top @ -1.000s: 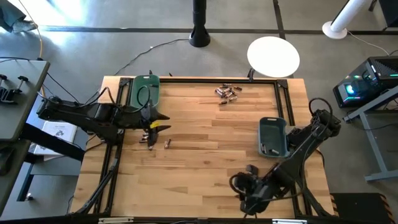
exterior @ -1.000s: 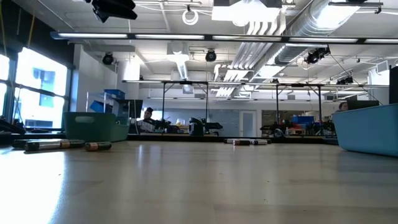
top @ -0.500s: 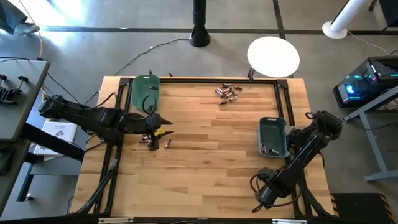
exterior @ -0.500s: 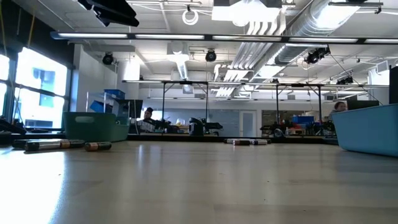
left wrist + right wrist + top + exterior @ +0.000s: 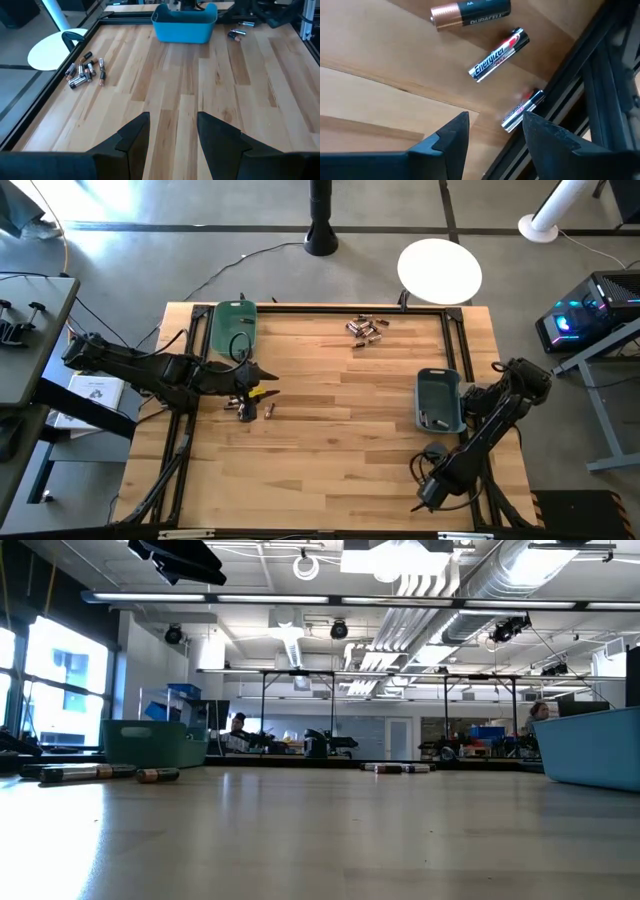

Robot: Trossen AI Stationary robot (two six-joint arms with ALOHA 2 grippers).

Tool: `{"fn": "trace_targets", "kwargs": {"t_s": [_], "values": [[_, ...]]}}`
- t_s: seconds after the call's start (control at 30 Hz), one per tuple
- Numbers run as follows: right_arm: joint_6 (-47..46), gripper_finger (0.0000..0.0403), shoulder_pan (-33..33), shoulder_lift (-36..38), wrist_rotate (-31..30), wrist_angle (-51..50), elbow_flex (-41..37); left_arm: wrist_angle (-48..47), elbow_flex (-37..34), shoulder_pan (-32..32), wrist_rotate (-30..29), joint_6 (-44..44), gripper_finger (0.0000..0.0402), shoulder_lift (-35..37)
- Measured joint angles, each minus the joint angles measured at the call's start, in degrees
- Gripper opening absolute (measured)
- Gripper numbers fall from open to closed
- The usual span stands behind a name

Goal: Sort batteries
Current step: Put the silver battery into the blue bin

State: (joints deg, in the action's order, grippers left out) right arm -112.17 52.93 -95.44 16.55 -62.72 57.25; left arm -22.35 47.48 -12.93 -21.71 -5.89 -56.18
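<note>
**Both grippers empty, batteries scattered in three spots**

From overhead I see my left gripper (image 5: 262, 384) hovering by the table's left side, just in front of the green bin (image 5: 233, 326), with its fingers spread and nothing between them. A few loose batteries (image 5: 245, 407) lie on the wood right beside it. The main cluster of batteries (image 5: 365, 329) sits near the far edge of the table (image 5: 340, 440), well apart from both arms; my left wrist camera shows that same cluster (image 5: 84, 73) beside the black frame rail.

My right gripper (image 5: 428, 495) is down at the near right corner, close to the blue-grey bin (image 5: 438, 399). Its fingers (image 5: 451, 137) stand apart and hold nothing. Just ahead of them lie a copper-and-black battery (image 5: 470, 11) and two silver batteries (image 5: 497, 54), one of which rests against the frame rail (image 5: 580, 95). The blue-grey bin seems to have a cell or two inside, though I can't make that out clearly from above.

In the low view, a few batteries (image 5: 95, 773) lie at the left, in front of the green bin.
</note>
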Motion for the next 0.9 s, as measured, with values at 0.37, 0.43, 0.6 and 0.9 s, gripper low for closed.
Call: {"fn": "trace_targets", "kwargs": {"t_s": [0.37, 0.43, 0.6, 0.9], "values": [[1.3, 0.0181, 1.1, 0.4, -4.5, -3.5, 0.0, 0.0, 0.0, 0.0, 0.0, 0.0, 0.0158, 0.0], [-0.1, 0.0181, 1.7, 1.3, -5.2, -4.2, 0.0, 0.0, 0.0, 0.0, 0.0, 0.0, 0.0158, 0.0], [-6.4, 0.0181, 3.4, 5.0, -9.0, -4.7, -1.4, 0.0, 0.0, 0.0, 0.0, 0.0, 0.0158, 0.0], [-16.0, 0.0181, 4.6, 12.4, -10.8, 9.2, -14.3, -0.1, 0.0, 0.0, 0.0, 0.0, 0.0158, 0.0]]}}
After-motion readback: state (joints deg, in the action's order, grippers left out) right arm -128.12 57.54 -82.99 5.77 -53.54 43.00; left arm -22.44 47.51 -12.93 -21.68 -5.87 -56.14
